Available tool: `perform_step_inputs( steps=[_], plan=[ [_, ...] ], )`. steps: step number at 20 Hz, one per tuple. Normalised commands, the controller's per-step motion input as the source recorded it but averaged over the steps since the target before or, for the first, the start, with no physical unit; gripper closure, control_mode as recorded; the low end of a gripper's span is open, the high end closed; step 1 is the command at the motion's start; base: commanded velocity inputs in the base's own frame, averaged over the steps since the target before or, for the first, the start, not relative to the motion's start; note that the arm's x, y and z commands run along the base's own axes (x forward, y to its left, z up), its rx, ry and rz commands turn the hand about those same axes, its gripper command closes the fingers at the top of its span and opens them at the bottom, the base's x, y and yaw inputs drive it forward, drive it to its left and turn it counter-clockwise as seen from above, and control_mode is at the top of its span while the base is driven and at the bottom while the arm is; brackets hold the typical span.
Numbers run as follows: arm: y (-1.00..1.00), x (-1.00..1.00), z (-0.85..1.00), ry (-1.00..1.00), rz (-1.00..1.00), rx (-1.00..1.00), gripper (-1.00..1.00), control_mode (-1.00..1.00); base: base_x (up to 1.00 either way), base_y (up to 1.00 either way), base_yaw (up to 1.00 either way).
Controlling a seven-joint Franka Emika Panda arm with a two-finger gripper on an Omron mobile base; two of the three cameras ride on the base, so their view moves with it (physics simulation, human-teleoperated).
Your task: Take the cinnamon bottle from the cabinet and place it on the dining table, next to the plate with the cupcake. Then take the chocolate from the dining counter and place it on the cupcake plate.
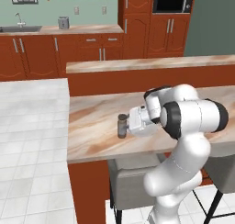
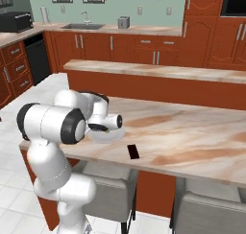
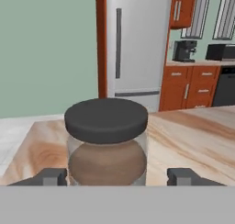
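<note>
My arm hides most of plate [image 2: 109, 137] in right base view; cupcake not made out. Left base view: gripper right of cinnamon bottle [image 1: 122, 126], whole bottle showing from cap to base. Hand view cuts bottle base at lower edge. No label or writing readable on bottle. Bottle stands upright on dining table [image 1: 94, 122], long axis vertical, dark cap up. My gripper [image 3: 117, 177] spread, fingertips [image 3: 51, 176] either side of bottle, gaps visible, not pinching. Chocolate [image 2: 133, 151] lies flat on table just beside plate, long axis toward table's near edge.
</note>
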Motion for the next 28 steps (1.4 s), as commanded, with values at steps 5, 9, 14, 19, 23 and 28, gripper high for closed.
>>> perform_step_inputs(
  steps=[5,9,14,19,23,28],
  plan=[
    [0.0,-0.15,0.68,0.0,0.0,-0.02,-1.0,-1.0,0.0,0.0,0.0],
    [-0.3,-0.14,1.0,0.01,0.0,-0.03,-1.0,-1.0,0.0,0.0,0.0],
    [-0.57,-0.4,1.0,0.01,-0.05,-0.09,-1.0,-1.0,0.0,0.0,0.0],
    [-0.75,-0.45,0.79,0.12,-0.11,-0.22,-1.0,-1.0,0.0,0.0,0.0],
    [-0.85,-0.34,0.12,0.25,-0.32,-0.34,-1.0,-1.0,0.0,0.0,0.0],
    [-0.82,-0.11,-0.19,0.32,-0.43,-0.33,-1.0,-1.0,0.0,0.0,0.0]
  ],
)
